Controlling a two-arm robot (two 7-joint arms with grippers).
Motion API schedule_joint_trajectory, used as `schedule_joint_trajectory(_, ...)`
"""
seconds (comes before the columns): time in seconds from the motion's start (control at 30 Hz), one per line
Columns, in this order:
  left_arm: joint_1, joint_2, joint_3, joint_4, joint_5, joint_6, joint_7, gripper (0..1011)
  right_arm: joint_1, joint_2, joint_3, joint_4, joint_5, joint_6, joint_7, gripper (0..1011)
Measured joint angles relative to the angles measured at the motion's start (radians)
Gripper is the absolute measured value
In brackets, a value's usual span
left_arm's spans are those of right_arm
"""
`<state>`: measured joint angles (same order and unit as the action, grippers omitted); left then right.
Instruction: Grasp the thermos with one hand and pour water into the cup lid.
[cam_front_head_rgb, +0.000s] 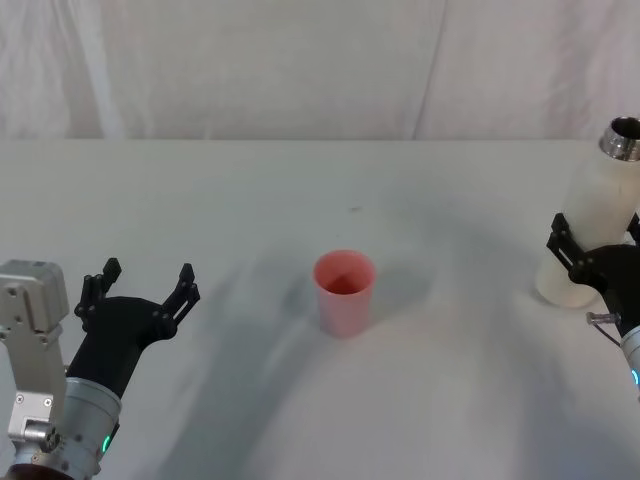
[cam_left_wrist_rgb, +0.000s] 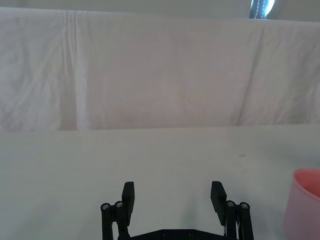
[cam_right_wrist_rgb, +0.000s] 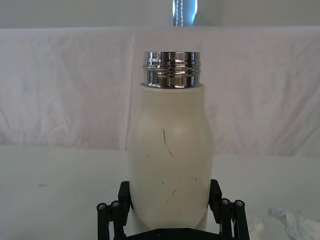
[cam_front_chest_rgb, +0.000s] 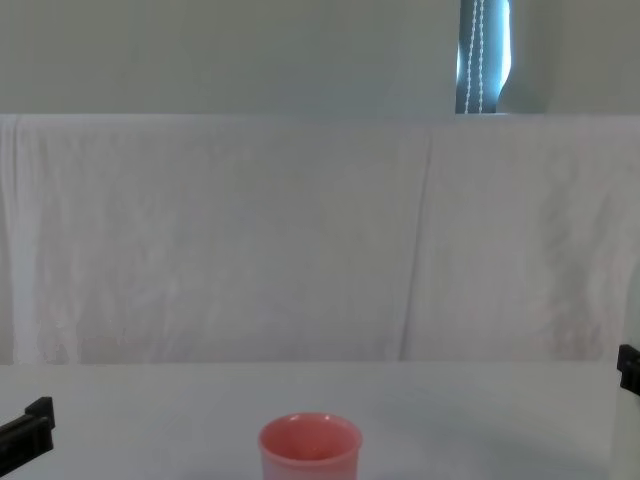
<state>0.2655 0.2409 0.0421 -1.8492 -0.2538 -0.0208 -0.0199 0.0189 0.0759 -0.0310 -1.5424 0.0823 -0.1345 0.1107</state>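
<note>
One step looks near done: the right gripper (cam_right_wrist_rgb: 169, 200) has its black fingers on either side of the thermos (cam_right_wrist_rgb: 169, 145) low on its body at the table's (cam_front_head_rgb: 300, 190) right edge, though I cannot tell whether they press it yet, and the lift, carry and pour all remain. Well apart at mid-table stands the cup (cam_front_head_rgb: 344, 292), a small smooth salmon-pink round with plain walls and an open mouth, while the left gripper (cam_front_head_rgb: 145, 283) rests idle with its fingers spread near the left front. Matte cream with rounded shoulders, a few dark scuffs and a shiny threaded steel neck, the thermos stands uncapped and upright.
</note>
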Motion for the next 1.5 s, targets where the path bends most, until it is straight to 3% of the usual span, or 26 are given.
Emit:
schedule_joint_trajectory(0.8,0.000,0.000,0.000,0.000,0.000,0.000,0.000,1001,-0.005,0.028,-0.028,-0.054,0.018,0.003,0.034,957)
schedule_joint_trajectory(1.23,0.000,0.000,0.000,0.000,0.000,0.000,0.000,1001,-0.015,0.067,-0.077,-0.082,-0.055,-0.010,0.042,957)
schedule_joint_trajectory(1.5,0.000,0.000,0.000,0.000,0.000,0.000,0.000,1001,-0.014,0.076,-0.105,-0.090,-0.073,-0.011,0.054,957)
